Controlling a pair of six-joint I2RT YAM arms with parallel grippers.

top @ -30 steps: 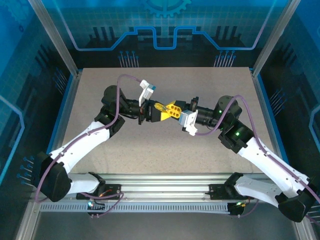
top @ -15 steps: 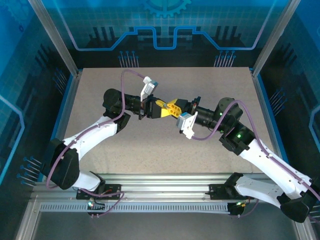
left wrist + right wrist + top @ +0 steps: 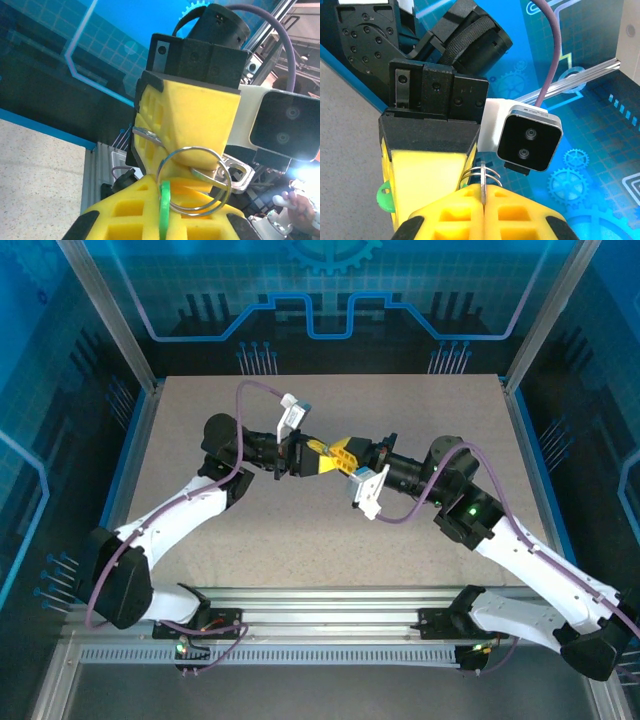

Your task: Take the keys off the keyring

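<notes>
Both grippers meet tip to tip above the middle of the table (image 3: 200,410). My left gripper (image 3: 165,194) is shut on the keyring's bright-green tag (image 3: 164,210), seen edge-on between its yellow fingers (image 3: 125,210). A metal split ring (image 3: 196,179) hangs from the tag. The grey key (image 3: 238,173) is threaded on that ring, and the right gripper's yellow fingers (image 3: 200,125) close on it from the right. In the right wrist view my right gripper (image 3: 483,194) is shut on the key (image 3: 483,181), with the ring's wires (image 3: 492,176) and the green tag (image 3: 383,196) beside it. From above, left gripper (image 3: 314,461) and right gripper (image 3: 346,454) touch.
Aluminium posts (image 3: 130,330) and blue panels (image 3: 320,290) enclose the table. A metal rail (image 3: 320,600) runs along the near edge by the arm bases. Purple cables (image 3: 260,395) loop over both arms.
The joined grippers have drifted slightly toward the back of the table. The left arm's forearm has swung and its cable loop shifted. Both grips look unchanged.
</notes>
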